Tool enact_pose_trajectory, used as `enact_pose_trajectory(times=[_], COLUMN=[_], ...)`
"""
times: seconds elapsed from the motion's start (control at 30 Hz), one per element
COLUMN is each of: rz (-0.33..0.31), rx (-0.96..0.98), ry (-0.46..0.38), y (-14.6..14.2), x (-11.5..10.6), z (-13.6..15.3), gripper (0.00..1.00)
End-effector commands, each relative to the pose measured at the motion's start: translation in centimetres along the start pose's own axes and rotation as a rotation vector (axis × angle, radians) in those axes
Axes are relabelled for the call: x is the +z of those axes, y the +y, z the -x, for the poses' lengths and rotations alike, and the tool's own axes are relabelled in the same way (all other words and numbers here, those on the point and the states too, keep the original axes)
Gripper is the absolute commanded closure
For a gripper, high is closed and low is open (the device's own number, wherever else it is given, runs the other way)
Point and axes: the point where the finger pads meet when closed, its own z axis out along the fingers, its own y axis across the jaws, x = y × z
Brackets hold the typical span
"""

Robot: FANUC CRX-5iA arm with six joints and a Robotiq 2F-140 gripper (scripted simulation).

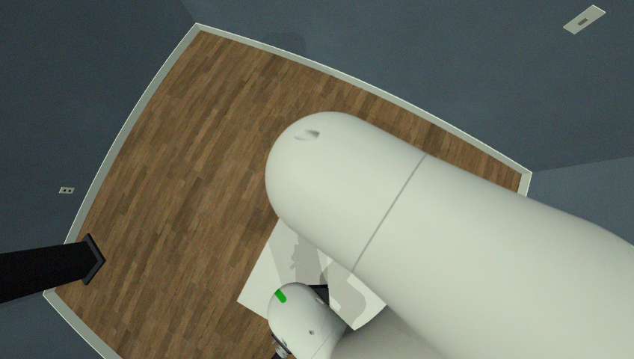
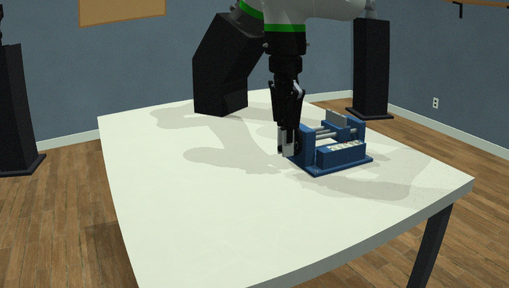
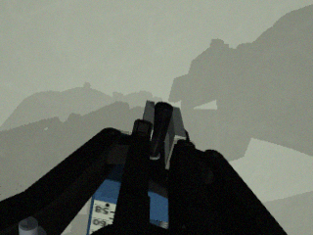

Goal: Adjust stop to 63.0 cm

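My gripper [image 2: 286, 142] [image 3: 159, 117] points down and is shut on the handwheel's black handle [image 3: 163, 114], which sits between the light finger pads. The black handwheel [image 2: 298, 141] is on the left end of the blue fixture [image 2: 307, 146], partly hidden behind the fingers. The stop, a blue carriage with a grey plate [image 2: 335, 117], sits on the rods toward the fixture's right end. The white scale [image 2: 337, 146] [image 3: 101, 217] has a small red pointer [image 2: 345, 142]. Only 58 and 60 are legible in the wrist view; the pointer's reading is too small to tell. The top view shows neither fixture nor fingers.
The fixture stands on the white table [image 2: 200, 213]. The arm's black pedestal [image 2: 219, 71] stands behind and left of it. Another black pedestal [image 2: 371, 68] is beyond the table. The white arm [image 1: 400, 200] covers much of the top view.
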Motion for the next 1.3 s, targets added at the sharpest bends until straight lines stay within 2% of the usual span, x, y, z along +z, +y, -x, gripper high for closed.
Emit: enact_pose_trajectory(times=[0.0, 0.43, 0.73, 1.27], rz=[0.001, 0.001, 0.001, 0.001], rx=[0.000, 0.000, 0.000, 0.000], ry=[0.000, 0.000, 0.000, 0.000], y=[-0.1, 0.8, 2.1, 5.0], x=[-0.6, -2.9, -3.7, -3.2], z=[0.0, 0.0, 0.0, 0.0], gripper=[0.96, 0.96, 0.96, 0.96])
